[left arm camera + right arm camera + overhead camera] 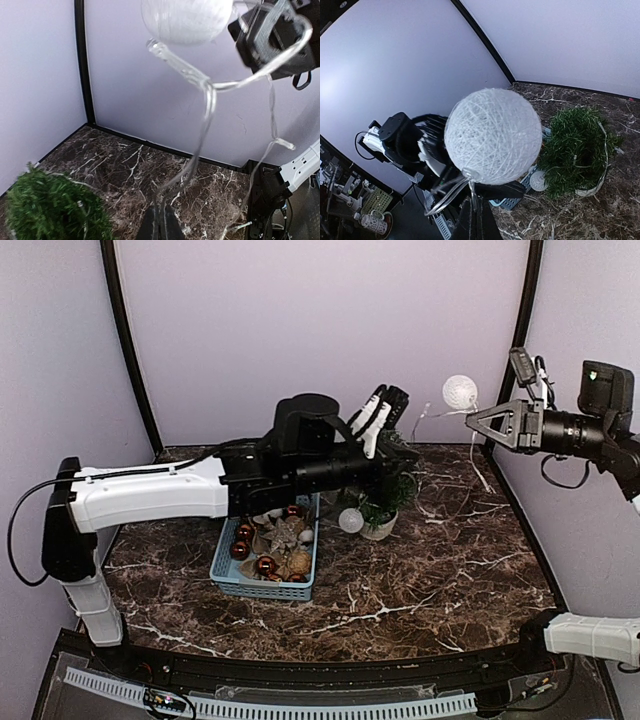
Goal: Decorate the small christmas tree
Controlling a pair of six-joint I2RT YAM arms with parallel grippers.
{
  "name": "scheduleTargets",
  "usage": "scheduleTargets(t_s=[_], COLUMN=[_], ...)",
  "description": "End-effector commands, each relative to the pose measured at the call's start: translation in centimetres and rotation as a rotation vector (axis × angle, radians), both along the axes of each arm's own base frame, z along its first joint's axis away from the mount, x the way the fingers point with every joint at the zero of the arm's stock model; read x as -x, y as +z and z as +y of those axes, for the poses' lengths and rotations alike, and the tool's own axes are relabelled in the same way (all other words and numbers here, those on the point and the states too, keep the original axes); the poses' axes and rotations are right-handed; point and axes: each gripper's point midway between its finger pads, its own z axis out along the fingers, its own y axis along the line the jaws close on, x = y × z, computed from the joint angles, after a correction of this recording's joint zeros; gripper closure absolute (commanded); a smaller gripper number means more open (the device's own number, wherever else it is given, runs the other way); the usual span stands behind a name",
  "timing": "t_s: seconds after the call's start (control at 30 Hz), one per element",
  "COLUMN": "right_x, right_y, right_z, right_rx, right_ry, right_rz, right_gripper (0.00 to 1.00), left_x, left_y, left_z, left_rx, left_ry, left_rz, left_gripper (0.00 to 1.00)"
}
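At the wrists, not overhead, left end effector (160,211) and right end effector (474,204) show clamped on wire (210,95).

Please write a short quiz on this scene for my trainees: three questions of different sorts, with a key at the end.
1. True or false: the small christmas tree lies inside the blue basket.
2. What is the right gripper shut on? A. a red bauble. B. the clear wire just under a white woven ball. C. a tree branch.
3. What colour are most of the baubles in the basket?

Key
1. False: it stands on the table beside the basket.
2. B.
3. Red.
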Motion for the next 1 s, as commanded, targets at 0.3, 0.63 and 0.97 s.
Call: scheduleTargets(t_s=[0.3,0.63,0.97], right_x=[-1.9,-4.7,-8.8], right_y=[-1.3,-4.5,-4.9], right_z=[2.9,6.4,5.4], right_rx=[0.043,0.122,0.181], right_ry=[-0.043,-0.132,-0.352], right_rz=[-0.007,0.07,0.066], right_gripper=[1.0,1.0,1.0], left_x=[-2.5,-6.3,-10.5], left_y=[-0.8,-2.7,-4.7], left_z=[13.3,18.1,16.0], left_rx=[-0.042,-0.043,-0.073], left_ry=[0.304,0.344,0.297], left_rz=[0.099,0.181,0.218], left_gripper=[1.0,1.0,1.0])
